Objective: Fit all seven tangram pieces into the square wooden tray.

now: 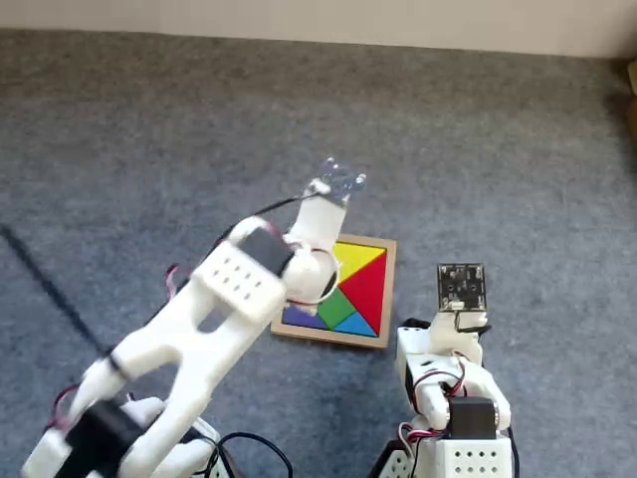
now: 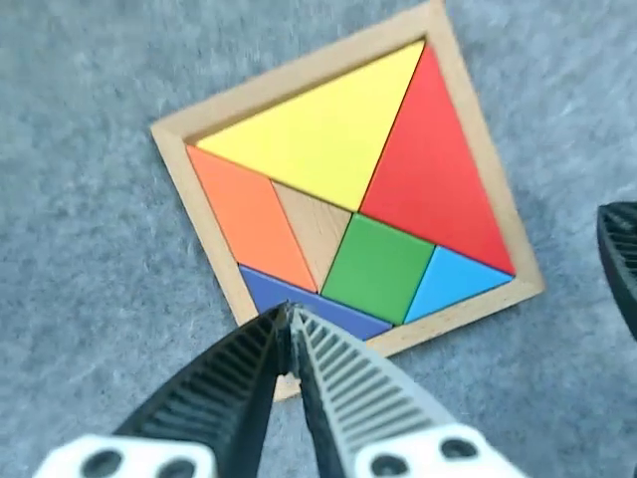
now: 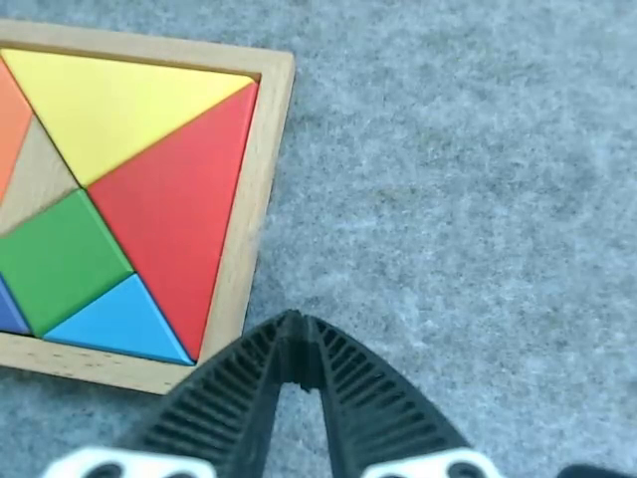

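The square wooden tray (image 2: 169, 136) lies on grey carpet, and its rim (image 3: 271, 139) (image 1: 390, 284) is plain wood. In it sit a yellow triangle (image 2: 318, 129), a red triangle (image 2: 433, 184), an orange parallelogram (image 2: 249, 217), a green square (image 2: 378, 269), a light blue triangle (image 2: 453, 284) and a dark blue triangle (image 2: 323, 309). Between them is a wood-coloured triangle (image 2: 317, 227); I cannot tell whether it is a piece or bare tray floor. My left gripper (image 2: 291, 321) is shut and empty above the dark blue triangle at the tray's edge. My right gripper (image 3: 299, 344) is shut and empty over carpet beside the tray's corner.
The left arm (image 1: 239, 289) stretches over the tray's left part and hides it from above. The right arm (image 1: 453, 383) stands just right of the tray. A dark tip of the other gripper (image 2: 619, 264) shows beside the tray. Grey carpet lies all around.
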You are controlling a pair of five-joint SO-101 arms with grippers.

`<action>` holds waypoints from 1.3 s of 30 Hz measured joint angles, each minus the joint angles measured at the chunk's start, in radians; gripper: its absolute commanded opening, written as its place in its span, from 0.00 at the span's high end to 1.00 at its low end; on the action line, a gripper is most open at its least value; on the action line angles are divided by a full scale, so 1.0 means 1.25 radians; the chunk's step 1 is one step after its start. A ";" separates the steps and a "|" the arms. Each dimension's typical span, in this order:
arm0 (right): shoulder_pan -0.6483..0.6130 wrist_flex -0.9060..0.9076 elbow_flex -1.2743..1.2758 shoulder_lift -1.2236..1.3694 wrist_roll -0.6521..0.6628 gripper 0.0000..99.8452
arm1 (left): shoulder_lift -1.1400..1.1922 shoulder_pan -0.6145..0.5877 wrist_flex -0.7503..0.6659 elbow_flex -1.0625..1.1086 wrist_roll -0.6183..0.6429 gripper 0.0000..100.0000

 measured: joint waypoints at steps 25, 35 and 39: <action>0.000 0.000 0.000 0.000 0.000 0.99 | -0.740 -0.298 -0.252 0.450 -0.011 0.99; 0.000 -0.001 0.000 0.000 0.000 0.99 | -0.981 -0.387 -0.252 0.622 -0.072 0.99; 0.000 -0.001 0.000 0.000 0.000 0.99 | -1.084 -0.421 -0.252 0.696 -0.072 0.99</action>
